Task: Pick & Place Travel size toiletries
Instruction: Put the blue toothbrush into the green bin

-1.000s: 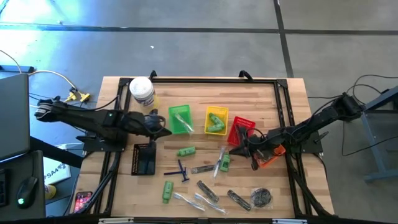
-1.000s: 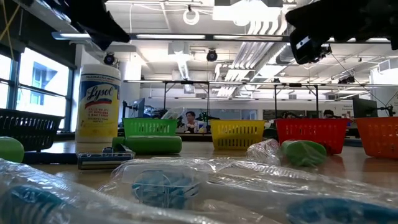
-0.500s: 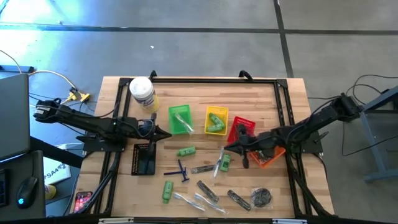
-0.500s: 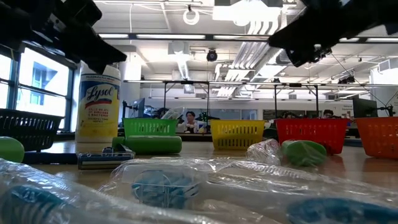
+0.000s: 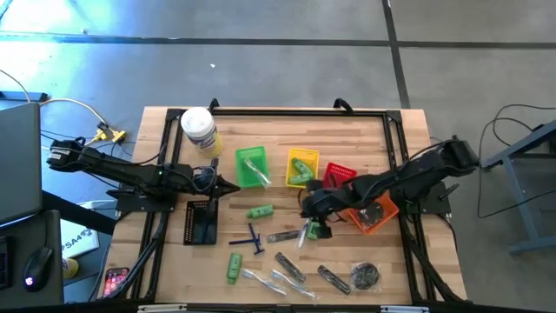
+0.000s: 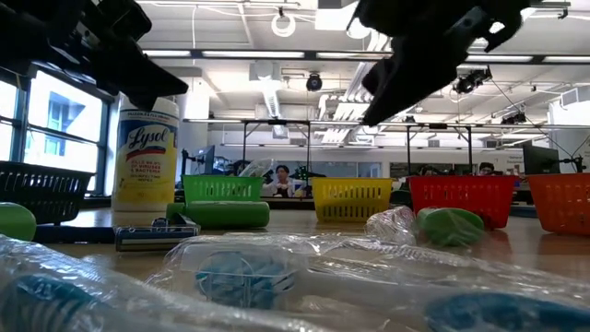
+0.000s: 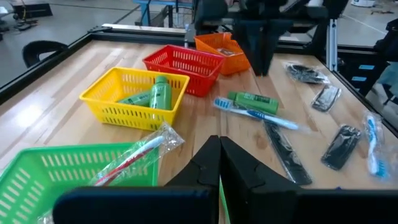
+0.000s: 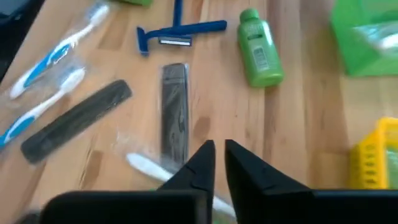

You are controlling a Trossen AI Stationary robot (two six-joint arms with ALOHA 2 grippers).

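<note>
Many toiletries: lying loose across the counter (image 5: 382,139)'s near half, a few sitting in baskets.
Right claw (image 5: 310,211): fingers nearly pressed together, holding nothing, hovering over the packaged toothbrush (image 8: 149,167) beside the dark comb (image 8: 175,111).
Risk: fingers this narrow are likely pushing the slippery wrapper aside, or catching the comb too.
Crowding: green bottle (image 5: 314,227) lying just beside; red basket (image 5: 337,180) sitting near.
Left claw (image 5: 233,185): fingers pressed together, waiting by the green basket (image 5: 252,165).
</note>
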